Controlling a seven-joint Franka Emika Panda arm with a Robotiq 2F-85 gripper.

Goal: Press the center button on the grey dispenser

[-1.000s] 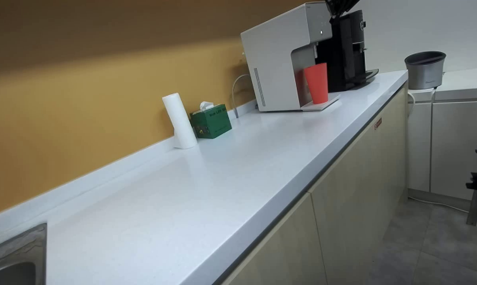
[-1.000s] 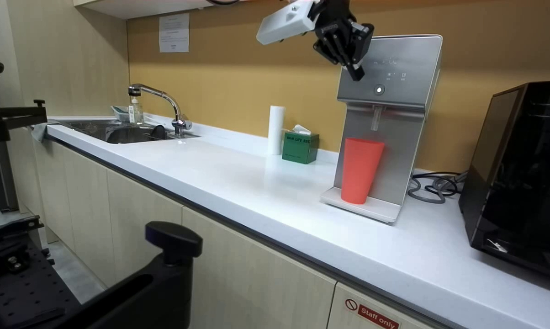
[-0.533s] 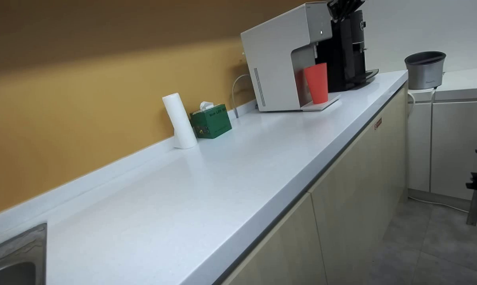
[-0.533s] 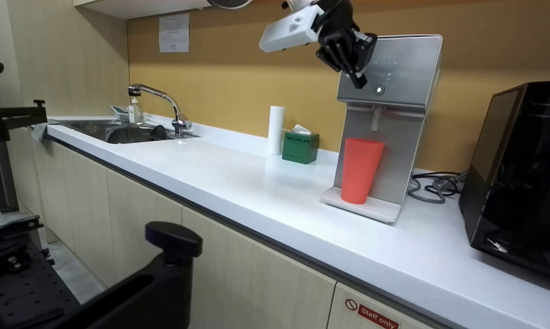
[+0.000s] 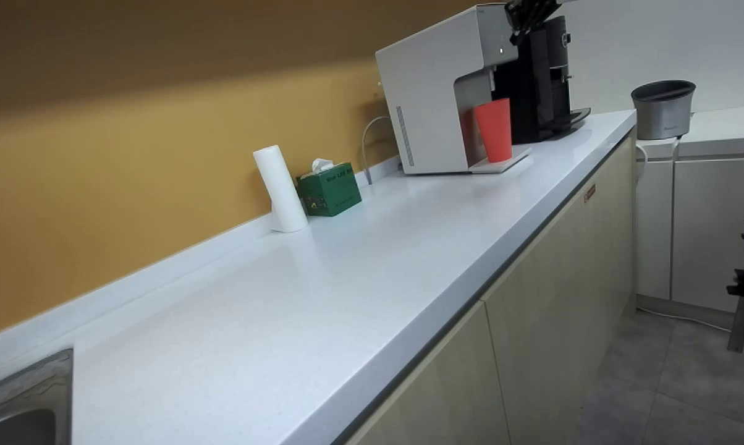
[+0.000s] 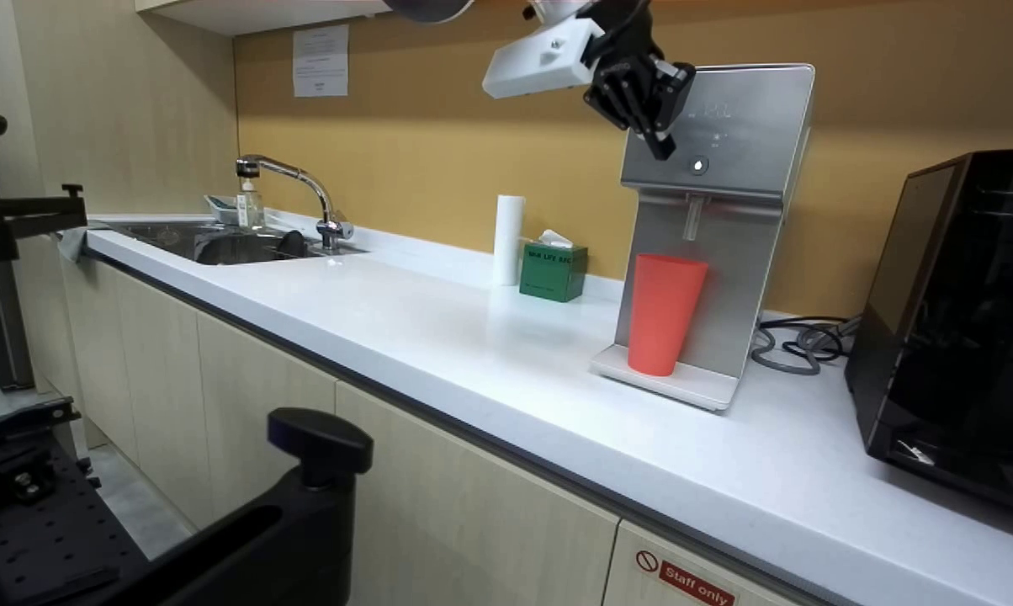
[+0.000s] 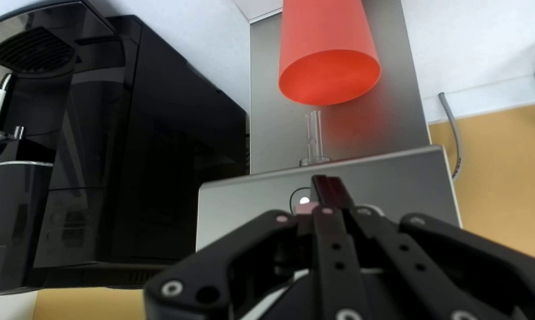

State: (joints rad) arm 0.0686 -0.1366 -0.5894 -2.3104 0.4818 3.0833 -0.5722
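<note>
The grey dispenser (image 5: 434, 99) stands on the counter; its front panel shows in an exterior view (image 6: 750, 181) and the wrist view (image 7: 409, 191). Its round centre button with a lit drop icon shows in an exterior view (image 6: 698, 165) and the wrist view (image 7: 302, 195). My gripper (image 7: 332, 189) is shut and empty, fingertips together. In an exterior view the gripper (image 6: 661, 150) is left of and slightly above the button. In the wrist view the fingers cover part of the button's ring. I cannot tell whether the tips touch the panel. The gripper also shows at the top (image 5: 520, 28).
A red cup (image 6: 665, 316) stands on the dispenser's tray under the clear spout (image 6: 693, 217). A black coffee machine (image 7: 178, 178) stands beside the dispenser. A green tissue box (image 6: 553, 271) and a white paper roll (image 6: 508, 241) stand by the wall.
My gripper has moved down and closer to the dispenser's front panel, a little to the right in an exterior view. The fingers stay shut. The cup and dispenser have not moved.
</note>
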